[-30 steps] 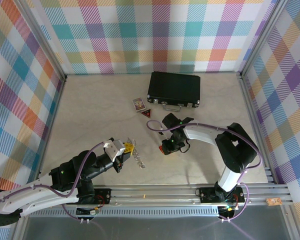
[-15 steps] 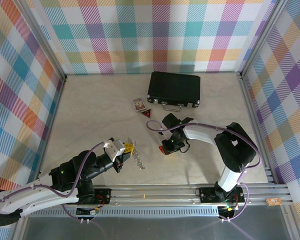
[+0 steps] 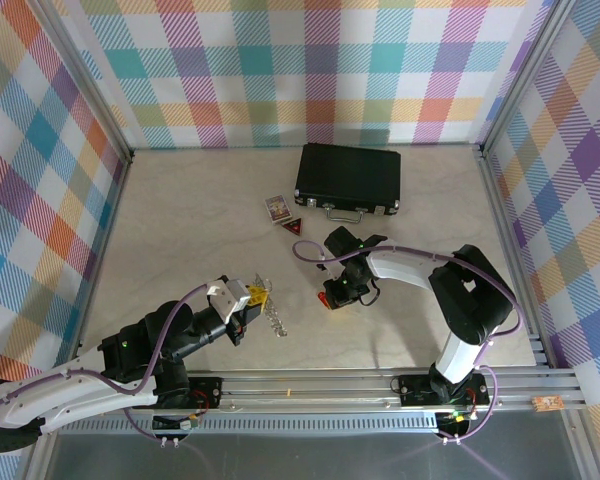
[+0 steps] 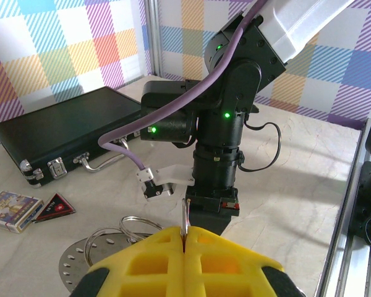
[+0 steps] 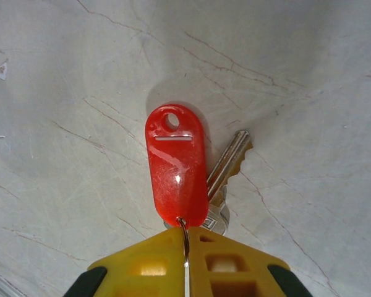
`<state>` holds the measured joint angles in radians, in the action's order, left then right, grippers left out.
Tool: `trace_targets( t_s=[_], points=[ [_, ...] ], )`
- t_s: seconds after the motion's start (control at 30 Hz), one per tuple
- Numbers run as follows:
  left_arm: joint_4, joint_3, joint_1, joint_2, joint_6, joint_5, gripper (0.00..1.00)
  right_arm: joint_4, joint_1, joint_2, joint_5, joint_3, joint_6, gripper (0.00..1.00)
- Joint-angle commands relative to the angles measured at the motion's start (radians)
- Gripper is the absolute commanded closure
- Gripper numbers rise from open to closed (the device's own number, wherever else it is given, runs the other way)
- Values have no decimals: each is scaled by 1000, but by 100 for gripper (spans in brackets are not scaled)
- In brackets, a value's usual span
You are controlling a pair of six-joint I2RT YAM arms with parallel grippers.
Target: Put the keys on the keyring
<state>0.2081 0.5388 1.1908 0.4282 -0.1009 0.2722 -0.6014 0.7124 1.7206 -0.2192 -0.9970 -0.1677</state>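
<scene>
Plaid walls (image 3: 310, 70) in many colours close off a pale, marbled worktop (image 3: 180, 220), with a black case (image 3: 348, 180) at its far side. Near the middle, the right jaws are clenched on the small wire loop (image 5: 185, 230) that carries the key (image 5: 230, 162) and its red oval tag (image 5: 175, 164). Both sit flat on the worktop or just over it; we cannot tell which. Well apart to the left, the left jaws are clenched on a thin metal strip (image 4: 185, 216) that we take for part of the keyring (image 3: 276, 316). Its split rings (image 4: 133, 224) and a holed disc (image 4: 74, 267) lie just beyond the yellow pads (image 4: 148, 266).

We judge the step in hand to be the bringing-together: each arm has its piece, but key and keyring are not yet joined. The next move calls for carrying the key across to the ring while the left arm holds it steady. The little loop must then line up with a gap in the ring's coil. Both grips are on thin metal, so we expect a slip or twist to be the main risk.
</scene>
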Motion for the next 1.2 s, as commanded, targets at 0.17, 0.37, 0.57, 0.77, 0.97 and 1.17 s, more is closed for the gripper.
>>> trace_targets(
  t_s=[0.17,0.37,0.57,0.77,0.97,1.17],
  points=[
    [-50,-12,2,-7,-1,12,100,-4,-2,-33,-29,-1,38,100],
    [-46,7,1,9,-2,8,100,57,7,-194,-65,49,92,100],
    [-46,28,1,34,6,-2,100,180,39,-416,-105,114,166,100],
    [-45,89,3,95,-19,-41,100,426,82,-686,-213,219,216,100],
    [-62,127,3,101,-43,-179,100,610,82,-852,-387,247,173,100],
    [-89,162,3,101,-46,-320,100,660,82,-919,-550,212,126,100]
  ],
)
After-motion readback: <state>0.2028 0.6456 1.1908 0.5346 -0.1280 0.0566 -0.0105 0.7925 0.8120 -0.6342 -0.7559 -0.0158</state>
